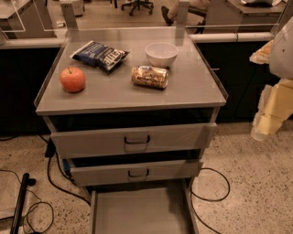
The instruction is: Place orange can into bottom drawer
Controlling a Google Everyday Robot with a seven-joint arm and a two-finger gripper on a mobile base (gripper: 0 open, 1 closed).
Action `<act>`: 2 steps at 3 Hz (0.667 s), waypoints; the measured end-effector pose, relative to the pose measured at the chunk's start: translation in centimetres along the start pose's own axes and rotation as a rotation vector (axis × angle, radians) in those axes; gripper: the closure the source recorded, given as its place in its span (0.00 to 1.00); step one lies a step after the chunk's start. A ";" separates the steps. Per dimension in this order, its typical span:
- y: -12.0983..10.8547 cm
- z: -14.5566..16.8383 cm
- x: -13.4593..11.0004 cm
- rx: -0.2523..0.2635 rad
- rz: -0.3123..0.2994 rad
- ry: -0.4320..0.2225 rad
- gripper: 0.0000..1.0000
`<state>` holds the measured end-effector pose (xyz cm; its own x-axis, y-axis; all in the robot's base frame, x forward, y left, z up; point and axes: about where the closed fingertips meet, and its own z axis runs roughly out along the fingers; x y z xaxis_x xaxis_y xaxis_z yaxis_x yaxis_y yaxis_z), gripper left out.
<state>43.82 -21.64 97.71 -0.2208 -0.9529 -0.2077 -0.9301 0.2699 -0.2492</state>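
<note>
Well right of orange can — gripper.

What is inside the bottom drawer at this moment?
The bottom drawer shows only bare floor; its rear is covered by the middle drawer, its front out of view. The orange can lies on its side on the cabinet top. The gripper hangs beside the cabinet, at frame right.

I am looking into what seems an office-like lab space. A grey metal drawer cabinet stands on a speckled stone-chip floor, with black cables trailing across the floor beside it. Behind it run glass partitions and grey desks. The wheeled base of an office chair shows at the top edge. My gripper hangs at the right edge, beside the cabinet.
</note>
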 end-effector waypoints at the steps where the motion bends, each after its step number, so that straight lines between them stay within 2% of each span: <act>1: 0.0 0.0 -0.1 0.001 0.000 -0.003 0.00; 2: -0.4 1.3 -2.7 0.018 0.009 -0.098 0.00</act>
<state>45.13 -18.95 97.17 -0.1983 -0.9328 -0.3010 -0.9227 0.2812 -0.2636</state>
